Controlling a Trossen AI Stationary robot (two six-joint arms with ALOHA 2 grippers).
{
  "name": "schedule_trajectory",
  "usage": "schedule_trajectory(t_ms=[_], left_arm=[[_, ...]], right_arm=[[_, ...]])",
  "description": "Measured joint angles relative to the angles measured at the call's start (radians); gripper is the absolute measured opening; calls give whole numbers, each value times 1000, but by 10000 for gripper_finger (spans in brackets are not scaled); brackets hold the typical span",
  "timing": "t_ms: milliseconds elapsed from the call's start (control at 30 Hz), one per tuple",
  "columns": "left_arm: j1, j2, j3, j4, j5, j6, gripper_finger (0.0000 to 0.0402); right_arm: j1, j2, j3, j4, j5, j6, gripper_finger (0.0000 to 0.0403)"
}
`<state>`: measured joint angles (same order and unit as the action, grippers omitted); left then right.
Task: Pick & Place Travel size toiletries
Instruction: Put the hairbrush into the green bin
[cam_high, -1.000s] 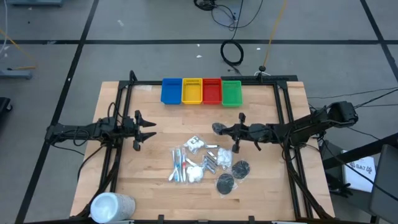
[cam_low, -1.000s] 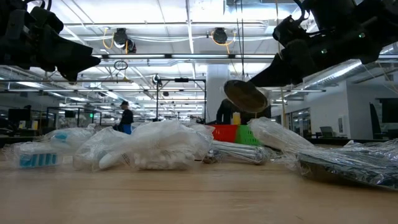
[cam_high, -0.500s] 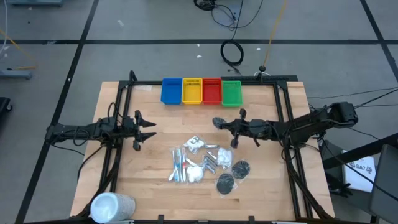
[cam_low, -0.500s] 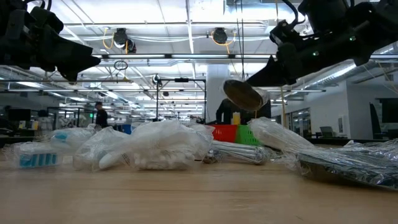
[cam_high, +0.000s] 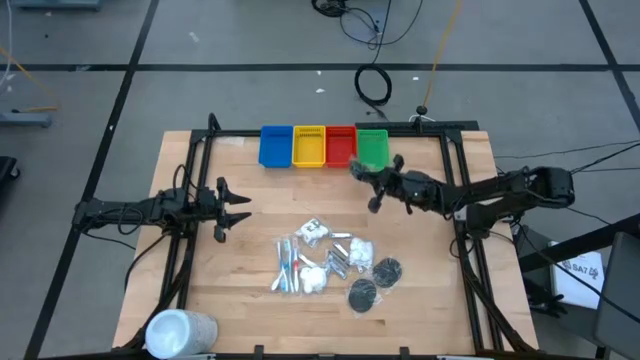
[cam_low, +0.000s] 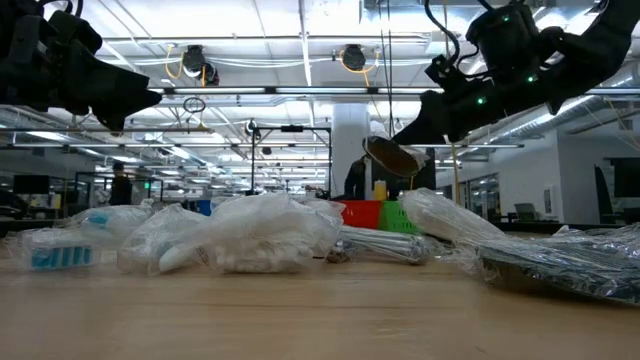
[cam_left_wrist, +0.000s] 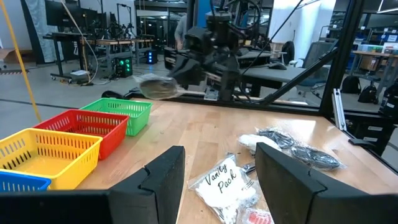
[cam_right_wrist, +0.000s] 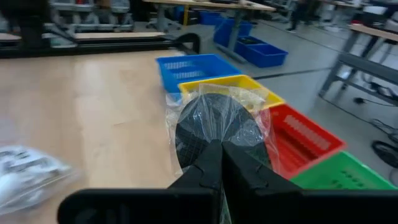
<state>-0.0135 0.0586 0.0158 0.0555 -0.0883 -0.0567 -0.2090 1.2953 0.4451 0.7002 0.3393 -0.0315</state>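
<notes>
My right gripper (cam_high: 370, 172) hangs above the table just in front of the green bin (cam_high: 372, 148), shut on a dark grey round disc (cam_right_wrist: 217, 130) in clear wrap. The disc (cam_high: 358, 166) also shows in the low view (cam_low: 393, 157). The other travel size toiletries (cam_high: 330, 262) lie in a heap on the table's middle: white packets, silver tubes, wrapped sticks and two more discs (cam_high: 375, 282). My left gripper (cam_high: 238, 208) waits open and level at the table's left, holding nothing; its fingers (cam_left_wrist: 163, 180) frame the pile. My right gripper pinches the wrapped disc at its near rim (cam_right_wrist: 214, 148) between its two shut fingers (cam_right_wrist: 239, 168). The fingers come nearly level from the table's right side. The disc sticks out beyond the fingertips, tilted and lifted clear of the table.
Blue (cam_high: 275, 146), yellow (cam_high: 308, 146), red (cam_high: 341, 146) and green bins stand in a row at the far edge. A large white cylinder (cam_high: 180, 332) lies at the near left corner. Black frame rails (cam_high: 455, 190) run along both sides.
My right gripper has swung from over the table's middle toward the far edge and the green bin, carrying the disc with it. The disc stays clear of the table and has tipped a little flatter.
</notes>
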Motion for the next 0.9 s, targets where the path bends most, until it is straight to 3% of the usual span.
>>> schedule_trajectory(t_ms=[600, 700, 900], left_arm=[[0, 0, 0, 0, 0, 0, 191], [0, 0, 0, 0, 0, 0, 191], [0, 0, 0, 0, 0, 0, 191]], right_arm=[[-276, 3, 0, 39, -4, 8, 0], [-309, 20, 14, 89, -64, 34, 0], [-342, 87, 78, 1, -84, 46, 0]])
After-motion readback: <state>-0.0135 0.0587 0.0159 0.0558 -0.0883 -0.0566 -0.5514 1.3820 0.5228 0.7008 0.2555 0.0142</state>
